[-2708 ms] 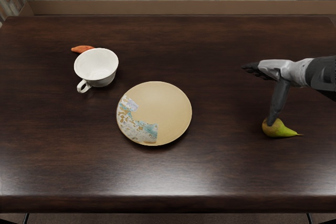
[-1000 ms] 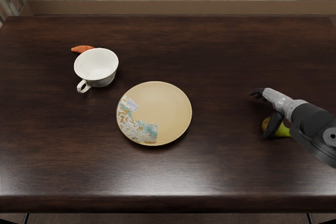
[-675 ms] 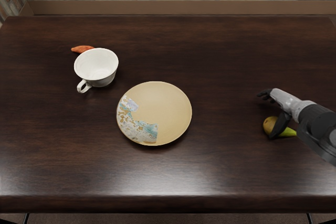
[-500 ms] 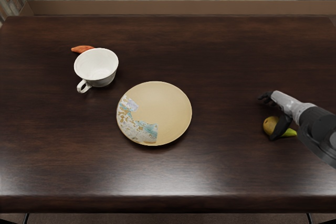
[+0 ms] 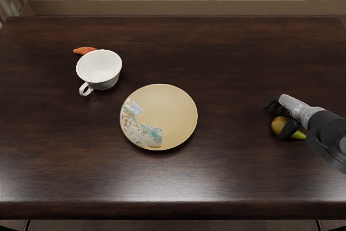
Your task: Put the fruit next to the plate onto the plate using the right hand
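Pear [image 5: 279, 125] sits beneath the right hand [image 5: 286, 111], whose fingers [image 5: 272, 104] and thumb curl around it.

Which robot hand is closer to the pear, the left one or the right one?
Right. The right hand is touching the pear, reaching over it from the picture's right. The left hand isn't in the picture.
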